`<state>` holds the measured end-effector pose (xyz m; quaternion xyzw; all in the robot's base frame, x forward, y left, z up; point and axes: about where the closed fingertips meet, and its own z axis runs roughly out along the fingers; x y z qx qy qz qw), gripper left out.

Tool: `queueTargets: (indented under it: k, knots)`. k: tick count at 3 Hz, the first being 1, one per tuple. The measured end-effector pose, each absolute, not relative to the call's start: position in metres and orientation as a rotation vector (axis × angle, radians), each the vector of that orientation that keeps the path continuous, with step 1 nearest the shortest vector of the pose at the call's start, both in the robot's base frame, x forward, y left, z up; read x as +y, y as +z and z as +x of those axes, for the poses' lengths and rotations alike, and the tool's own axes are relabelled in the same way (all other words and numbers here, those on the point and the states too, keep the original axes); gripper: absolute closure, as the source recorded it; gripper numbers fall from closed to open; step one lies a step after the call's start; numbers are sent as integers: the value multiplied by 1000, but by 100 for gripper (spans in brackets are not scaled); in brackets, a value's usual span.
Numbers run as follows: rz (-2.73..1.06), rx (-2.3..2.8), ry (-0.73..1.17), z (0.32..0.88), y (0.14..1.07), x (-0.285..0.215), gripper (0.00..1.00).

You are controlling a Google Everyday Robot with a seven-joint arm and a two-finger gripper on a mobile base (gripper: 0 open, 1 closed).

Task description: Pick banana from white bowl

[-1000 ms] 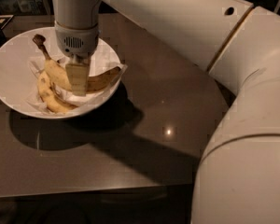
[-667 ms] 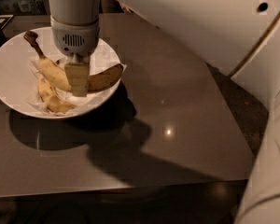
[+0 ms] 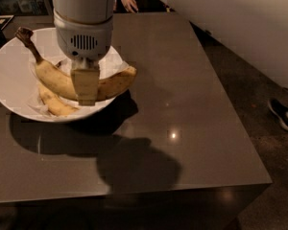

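Camera view gives us a dark brown table (image 3: 192, 128), with the robot's pale arm (image 3: 84, 8) hanging over its left end. We see the white bowl (image 3: 9, 71) there, lined with paper. Above it the gripper (image 3: 86, 94) grips the banana (image 3: 52, 74) across its middle, stem up to the left, other end past the bowl's right rim. A second banana (image 3: 55, 107) lies just below.

arm (image 3: 81, 4) hangs vertical at upper left, jaws pointing straight down.
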<state>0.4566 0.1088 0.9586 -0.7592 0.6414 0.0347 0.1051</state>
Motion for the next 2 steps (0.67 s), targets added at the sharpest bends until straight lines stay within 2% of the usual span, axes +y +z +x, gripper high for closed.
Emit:
queueTargets:
  k: [1,2]
  knots:
    - [-2209,1924,149,425,954,76,100]
    - [-2205,1923,150,425,954,77,100]
